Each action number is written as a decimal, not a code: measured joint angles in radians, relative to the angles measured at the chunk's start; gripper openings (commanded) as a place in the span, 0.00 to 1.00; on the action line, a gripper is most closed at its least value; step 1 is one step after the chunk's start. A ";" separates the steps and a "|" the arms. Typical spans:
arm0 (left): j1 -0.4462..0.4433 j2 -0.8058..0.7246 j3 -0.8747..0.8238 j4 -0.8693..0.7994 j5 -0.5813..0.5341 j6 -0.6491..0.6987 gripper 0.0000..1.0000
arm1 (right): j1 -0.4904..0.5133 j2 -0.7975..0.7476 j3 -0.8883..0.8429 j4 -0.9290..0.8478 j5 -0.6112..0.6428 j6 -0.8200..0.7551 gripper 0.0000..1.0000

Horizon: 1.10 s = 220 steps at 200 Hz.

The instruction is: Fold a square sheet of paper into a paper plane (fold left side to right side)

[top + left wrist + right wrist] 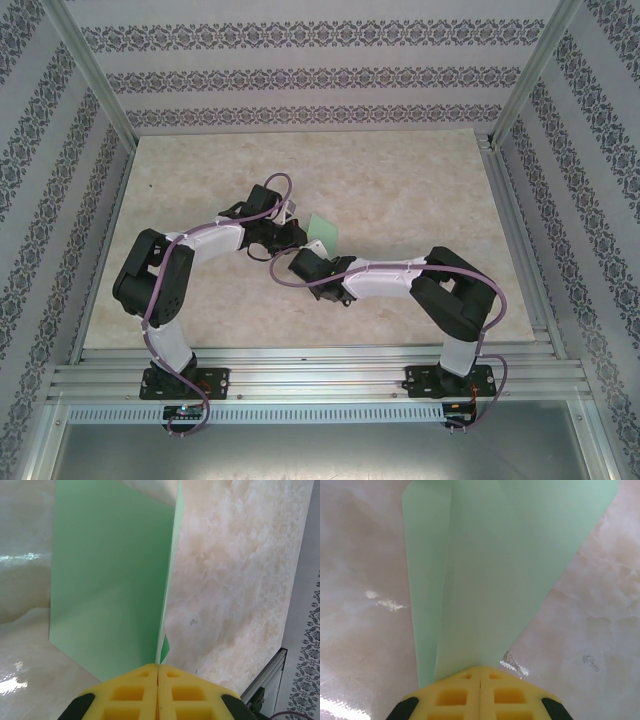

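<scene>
1 pale-grn paper plane [480,570] w/ crease

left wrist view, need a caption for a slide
Yellow-padded left gripper pinching a partly folded thin pale mint-green paper sheet above a beige marbled tabletop

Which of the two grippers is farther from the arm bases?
The left gripper, beside the exposed corner of the green paper; the right gripper sits closer to the bases.
</scene>
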 measured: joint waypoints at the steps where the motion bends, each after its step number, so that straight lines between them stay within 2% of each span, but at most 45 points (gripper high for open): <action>1: 0.000 0.000 0.000 -0.001 0.000 0.000 0.09 | 0.000 0.000 0.000 0.000 -0.001 0.000 0.00; 51: 0.000 0.000 0.023 -0.014 -0.002 0.000 0.08 | -0.017 -0.055 -0.053 0.045 -0.056 0.003 0.00; 83: 0.000 -0.001 0.023 -0.013 -0.003 -0.008 0.07 | -0.082 -0.155 -0.140 0.120 -0.146 0.010 0.00; 103: -0.006 -0.010 0.019 -0.006 -0.014 -0.035 0.07 | -0.122 -0.217 -0.188 0.161 -0.201 0.023 0.06; 123: -0.024 -0.034 -0.002 0.018 -0.027 -0.075 0.07 | -0.145 -0.264 -0.218 0.190 -0.245 0.030 0.16; 161: -0.052 -0.054 -0.040 0.073 -0.052 -0.167 0.06 | -0.121 -0.304 -0.225 0.208 -0.267 0.044 0.33; 220: -0.066 -0.054 -0.041 0.092 -0.075 -0.199 0.06 | -0.063 -0.275 -0.199 0.182 -0.210 0.056 0.35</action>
